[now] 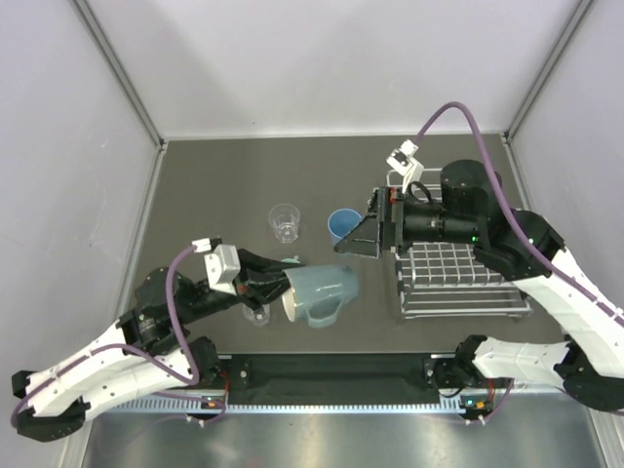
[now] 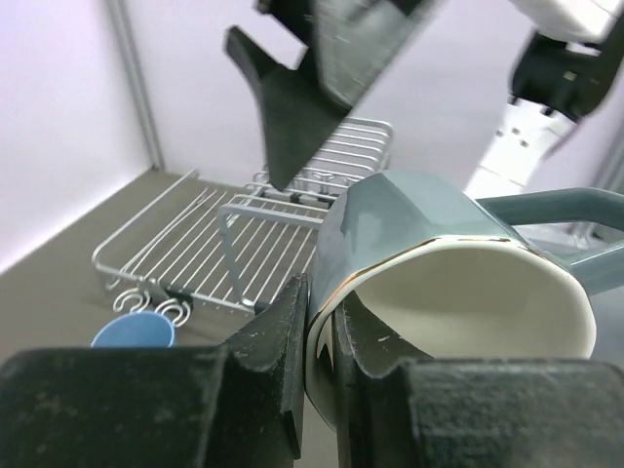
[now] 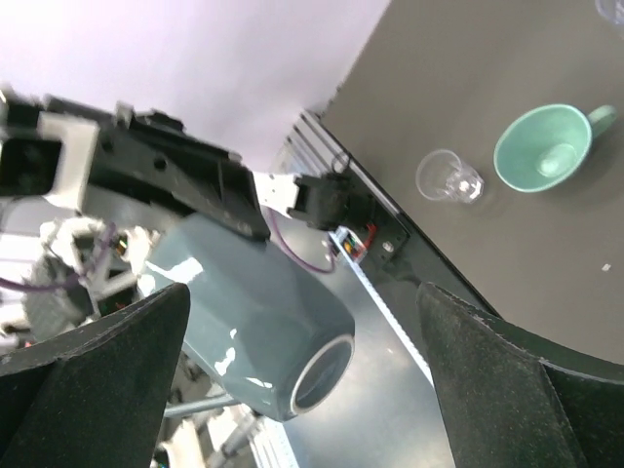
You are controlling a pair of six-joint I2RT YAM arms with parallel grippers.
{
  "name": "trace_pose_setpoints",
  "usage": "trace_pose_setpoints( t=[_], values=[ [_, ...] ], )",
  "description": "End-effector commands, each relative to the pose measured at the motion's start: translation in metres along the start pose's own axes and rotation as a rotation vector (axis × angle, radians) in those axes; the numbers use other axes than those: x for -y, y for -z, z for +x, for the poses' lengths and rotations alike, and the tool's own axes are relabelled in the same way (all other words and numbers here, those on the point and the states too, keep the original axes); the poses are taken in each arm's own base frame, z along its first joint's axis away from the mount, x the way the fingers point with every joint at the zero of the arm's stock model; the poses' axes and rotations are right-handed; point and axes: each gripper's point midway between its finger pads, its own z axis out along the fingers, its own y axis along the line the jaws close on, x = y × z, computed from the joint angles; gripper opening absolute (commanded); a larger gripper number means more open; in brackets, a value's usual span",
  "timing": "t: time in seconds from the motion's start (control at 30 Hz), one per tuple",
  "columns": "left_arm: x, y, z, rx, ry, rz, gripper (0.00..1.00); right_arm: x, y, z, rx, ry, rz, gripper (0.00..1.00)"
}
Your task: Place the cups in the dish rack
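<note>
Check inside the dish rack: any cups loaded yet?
No cups show on the visible grid of the dish rack, from above or from the left wrist. The right arm covers its far end from above; the held mug hides a corner in the wrist view.

Top + wrist cams, mug (image 1: 322, 294) shared

The left gripper (image 2: 320, 310) pinches the rim of a grey-blue mug (image 2: 419, 234), one finger inside and one outside. Beyond it and leftward, the dish rack (image 2: 195, 244) sits on the table (image 2: 49, 292), with a blue tumbler (image 2: 135, 331) by its hooks.
</note>
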Motion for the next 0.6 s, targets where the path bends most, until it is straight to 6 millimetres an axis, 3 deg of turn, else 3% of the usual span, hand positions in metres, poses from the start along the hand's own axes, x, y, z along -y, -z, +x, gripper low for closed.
trace_pose_setpoints(
  t=[0.0, 0.3, 0.57],
  values=[
    [0.025, 0.015, -0.071, 0.268, -0.187, 0.129, 0.0, -0.043, 0.028, -0.03, 0.16, -0.017, -0.113, 1.0],
    [0.024, 0.02, -0.088, 0.362, -0.572, 0.13, 0.0, -0.061, 0.014, -0.018, 0.061, -0.243, -0.243, 1.0],
    [0.013, 0.007, -0.11, 0.406, -0.712, 0.067, 0.0, -0.065, 0.002, -0.012, -0.024, -0.279, -0.265, 1.0]
  ],
)
